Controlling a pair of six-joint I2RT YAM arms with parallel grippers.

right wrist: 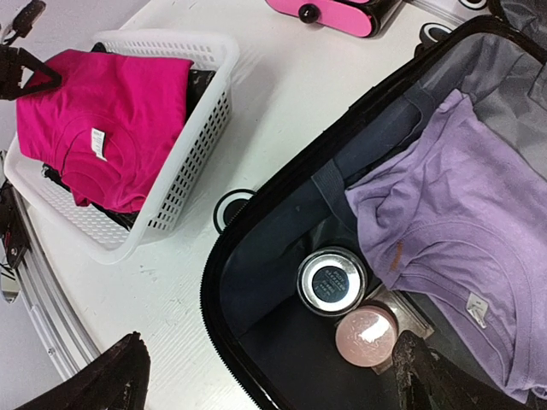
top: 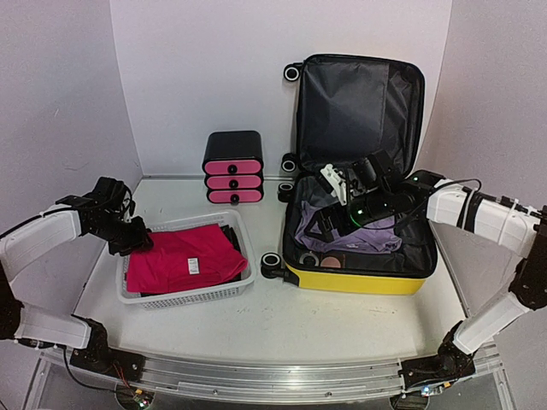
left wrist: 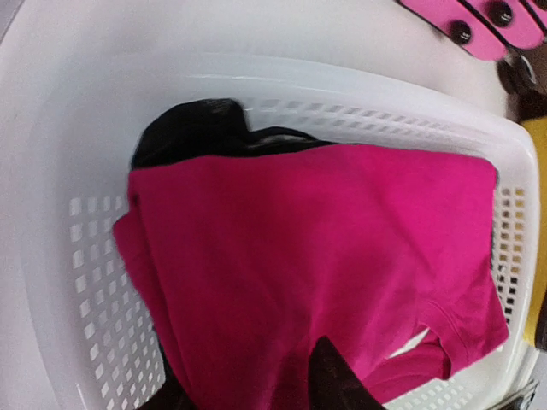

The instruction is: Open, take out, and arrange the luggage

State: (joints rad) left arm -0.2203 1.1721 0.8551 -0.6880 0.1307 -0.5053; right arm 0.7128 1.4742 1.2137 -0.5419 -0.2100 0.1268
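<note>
The yellow suitcase (top: 359, 280) lies open on the table with its dark-lined lid (top: 359, 102) standing against the back wall. Inside lie a purple shirt (right wrist: 461, 213), a silver jar with a dark lid (right wrist: 332, 280) and a pink round jar (right wrist: 366, 335). My right gripper (top: 327, 224) hovers open and empty over the suitcase's front left corner (right wrist: 269, 380). My left gripper (top: 141, 241) is open at the left end of the white basket (top: 197, 297). Its fingers straddle a pink shirt (left wrist: 325, 256) there (left wrist: 252, 389).
A black garment (left wrist: 197, 128) lies under the pink shirt in the basket. A black-and-pink drawer box (top: 232, 166) stands at the back between the basket and the suitcase. Suitcase wheels (top: 271, 260) stick out on its left side. Walls close in on three sides.
</note>
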